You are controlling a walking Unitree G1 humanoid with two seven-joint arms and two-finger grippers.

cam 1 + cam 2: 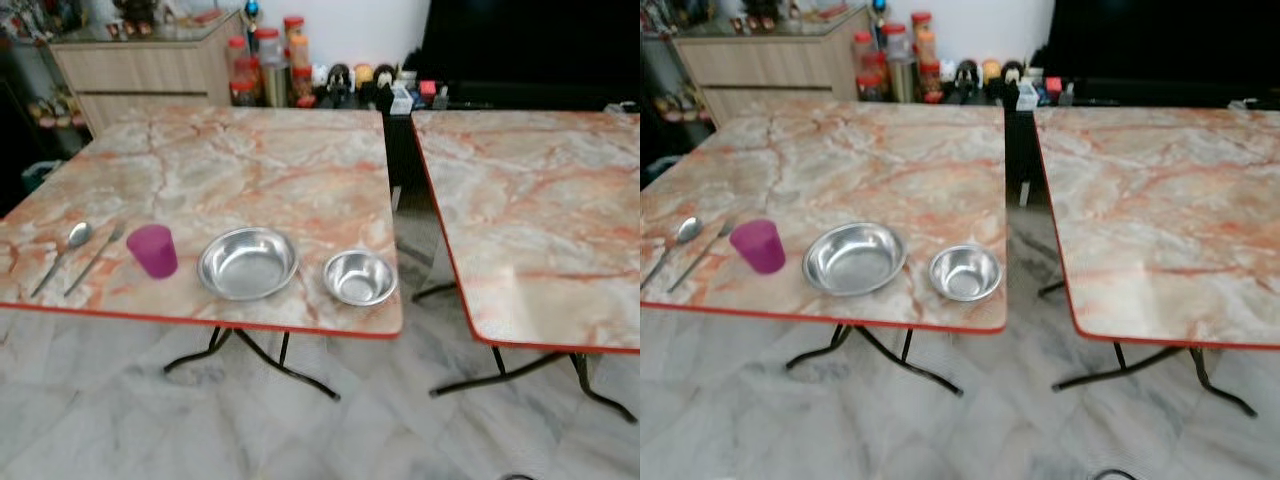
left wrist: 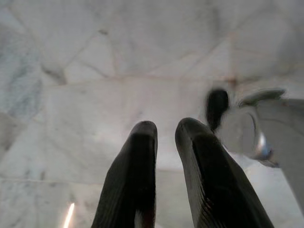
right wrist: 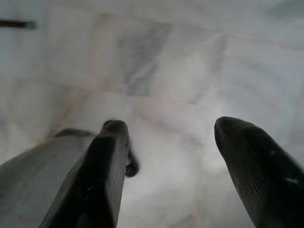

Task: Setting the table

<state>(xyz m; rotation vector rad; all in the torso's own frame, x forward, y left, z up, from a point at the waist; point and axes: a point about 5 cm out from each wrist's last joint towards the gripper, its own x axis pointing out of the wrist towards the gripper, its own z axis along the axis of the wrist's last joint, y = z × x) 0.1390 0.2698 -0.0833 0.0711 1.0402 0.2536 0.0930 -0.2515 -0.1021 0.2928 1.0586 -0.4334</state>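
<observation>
Along the front edge of the left marble-patterned table (image 1: 250, 160) lie a spoon (image 1: 62, 254), a fork (image 1: 96, 257), a purple cup (image 1: 153, 250), a wide steel plate-bowl (image 1: 248, 263) and a small steel bowl (image 1: 360, 277). In the left wrist view my left gripper (image 2: 165, 133) hangs over the floor with its fingers close together, holding nothing. My right gripper (image 3: 168, 130) hangs over the floor in the right wrist view, its fingers wide apart and empty.
A second marble-patterned table (image 1: 540, 210) stands to the right, with a narrow gap between the two. Behind are a wooden cabinet (image 1: 150, 65), jars and bottles (image 1: 270, 65) and a dark screen (image 1: 530, 45). Pale marble floor (image 1: 120, 420) lies before the tables.
</observation>
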